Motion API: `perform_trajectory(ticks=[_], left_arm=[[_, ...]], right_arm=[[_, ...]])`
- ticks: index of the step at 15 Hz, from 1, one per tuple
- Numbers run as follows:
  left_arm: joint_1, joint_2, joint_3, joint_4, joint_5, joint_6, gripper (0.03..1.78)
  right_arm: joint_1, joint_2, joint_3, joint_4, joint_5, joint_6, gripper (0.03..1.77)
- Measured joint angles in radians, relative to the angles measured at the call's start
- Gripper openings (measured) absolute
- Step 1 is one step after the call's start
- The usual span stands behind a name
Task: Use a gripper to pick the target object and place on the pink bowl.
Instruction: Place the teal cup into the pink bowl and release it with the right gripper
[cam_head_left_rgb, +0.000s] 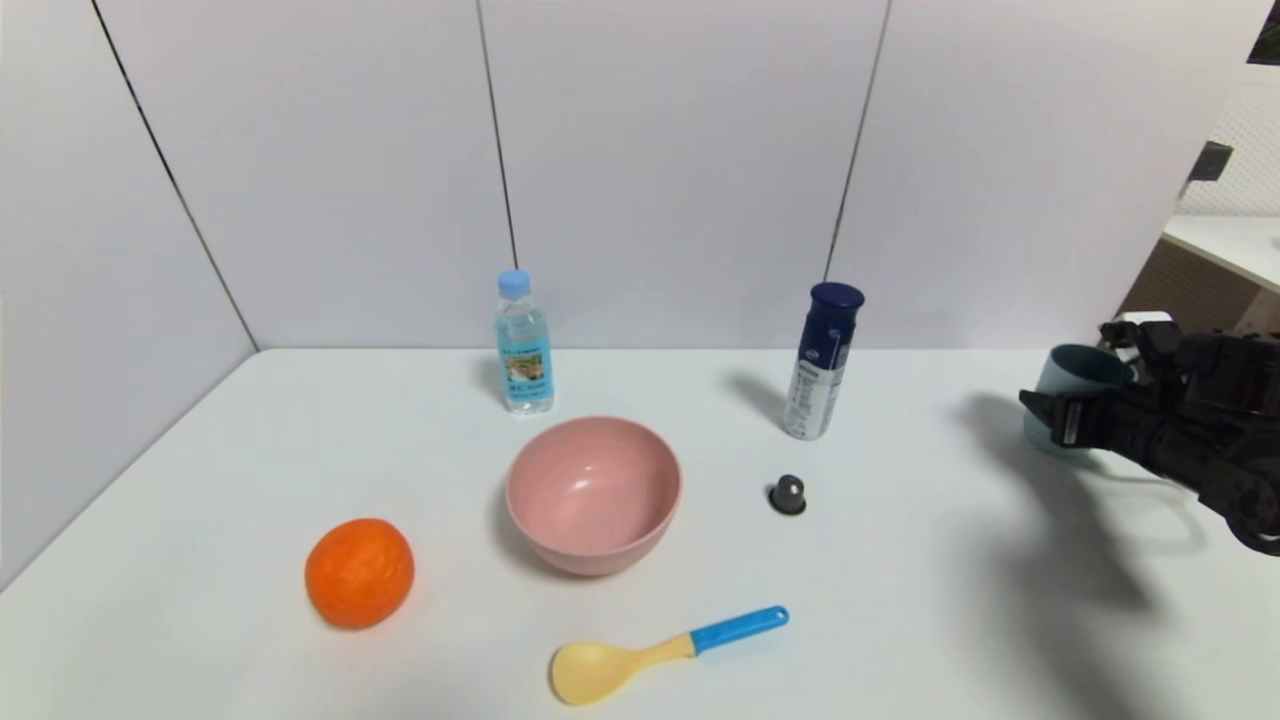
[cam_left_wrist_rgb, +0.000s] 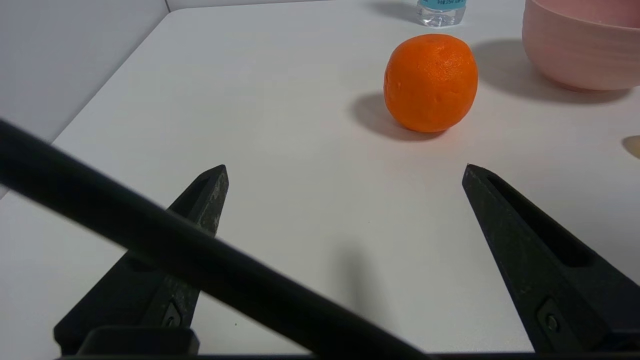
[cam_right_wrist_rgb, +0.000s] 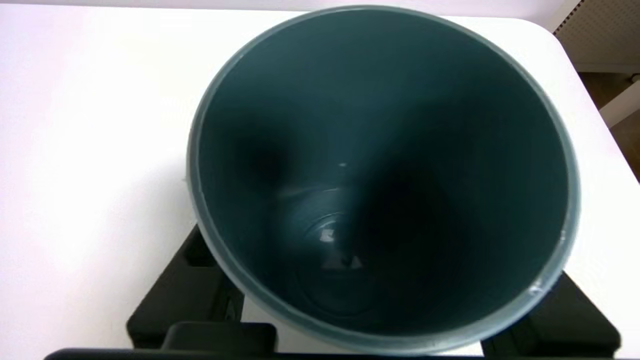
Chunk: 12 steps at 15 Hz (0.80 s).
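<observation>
Cup between right claw's fingers, far right of table

I've got the right claw at the far right of the table, w/ the teal cup sitting upright between its 2 fingers. Right wrist cam looks straight down into the cup; a dark finger shows on each side of its lower wall. Can't tell if they're pressing it or just flanking, so grip state unknown. Cup is well apart from the pink bowl, which sits mid-table, mouth up.

Left claw is spread wide, low over the table's left side, holding nothing, w/ the orange ahead of it.

Also on the table: water bottle and spray can behind the bowl, small dark cap to the bowl's right, yellow spoon w/ blue handle in front.
</observation>
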Motion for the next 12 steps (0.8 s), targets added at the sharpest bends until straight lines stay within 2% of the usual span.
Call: perform_trajectory(ticks=[5, 8, 10, 12], left_arm=[[0.000, 0.000, 0.000, 0.000, -0.001, 0.000, 1.69], [0.000, 0.000, 0.000, 0.000, 0.000, 0.000, 1.69], [0.000, 0.000, 0.000, 0.000, 0.000, 0.000, 1.69], [0.000, 0.000, 0.000, 0.000, 0.000, 0.000, 1.69]], right_arm=[[0.000, 0.004, -0.018, -0.025, 0.003, 0.000, 1.15], [0.000, -0.049, -0.047, -0.020, 0.041, 0.007, 1.15], [0.000, -0.118, -0.048, 0.004, 0.117, 0.010, 1.15], [0.003, -0.209, -0.046, 0.065, 0.247, 0.010, 1.15]])
